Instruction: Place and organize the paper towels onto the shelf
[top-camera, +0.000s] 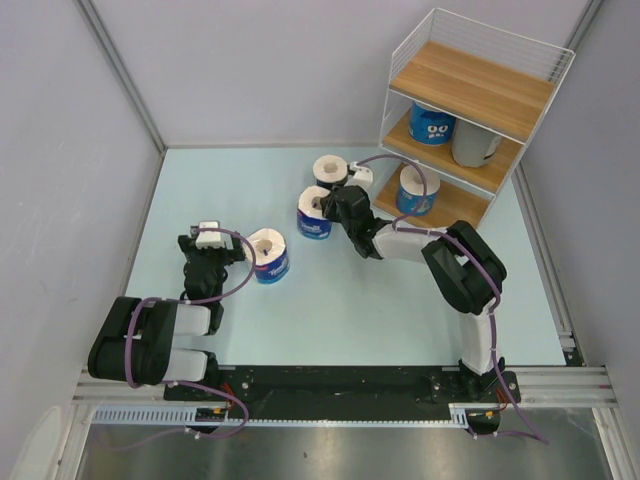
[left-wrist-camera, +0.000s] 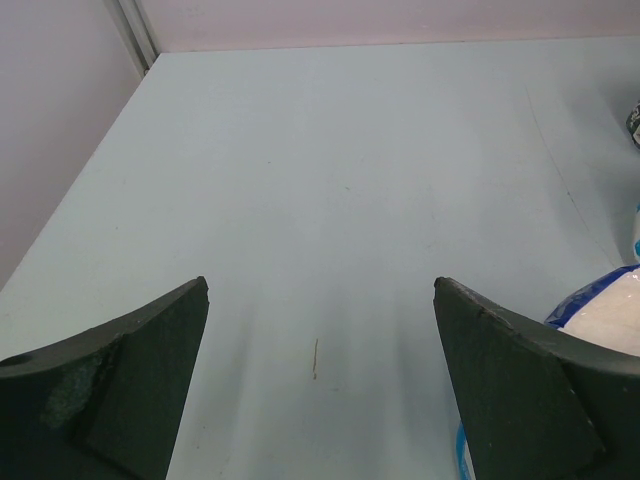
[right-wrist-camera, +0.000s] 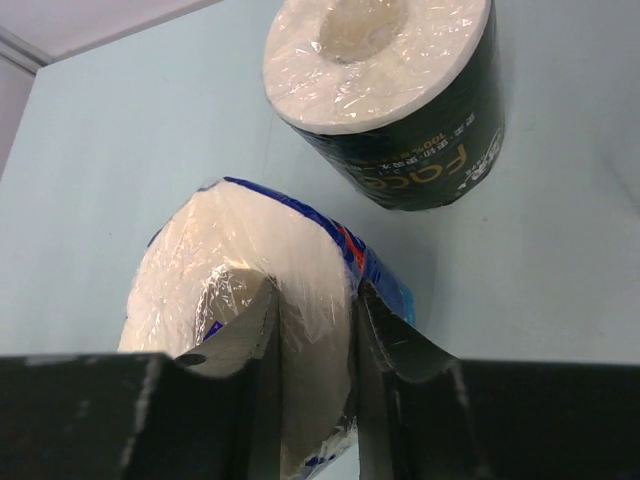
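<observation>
- Left gripper (left-wrist-camera: 321, 285): jaws spread wide with nothing between them, low over the bare bench (top-camera: 230, 190).
- Near blue roll (top-camera: 268, 255): stands on end just right of the left gripper and is not gripped. Its label print is too small to read.
- Held blue roll (right-wrist-camera: 250, 260): on the bench at centre. The right gripper (right-wrist-camera: 315, 290) has its jaws clamped on the roll's wall, one finger inside the core and the other outside.
- Black roll (right-wrist-camera: 400, 120): stands upright just beyond the held roll and apart from it. Its gold lettering appears to read "Face", with "100%" in smaller type.
- Shelf (top-camera: 470, 90): far right. The top board is bare, the middle board carries a blue roll (top-camera: 432, 122) with the grey roll (top-camera: 475, 145) to its right, and the bottom board carries another blue roll (top-camera: 415, 188).
- Count: six rolls in all, four blue, one black and one grey. Three are on the shelf and three on the bench.
</observation>
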